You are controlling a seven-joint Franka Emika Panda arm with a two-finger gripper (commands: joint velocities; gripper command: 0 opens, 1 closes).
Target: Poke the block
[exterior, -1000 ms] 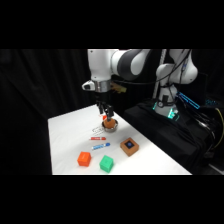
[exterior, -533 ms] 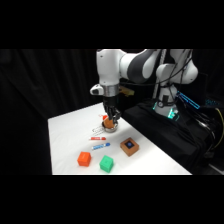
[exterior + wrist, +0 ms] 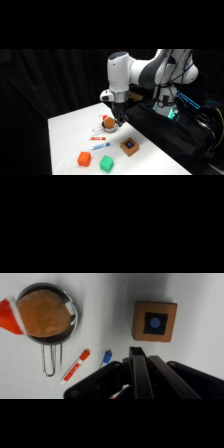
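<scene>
In the wrist view the block point(image 3: 154, 321) sits in the upper right of the frame, just above and slightly right of the gripper point(image 3: 136, 355) — not touching it. The fingers look pressed together with nothing held. A small metal pan point(image 3: 47, 319) holding a brown lump lies at upper left. From the side, the gripper point(image 3: 119, 121) hangs just right of the pan point(image 3: 109, 124), with the block point(image 3: 129, 146) lower right of it.
</scene>
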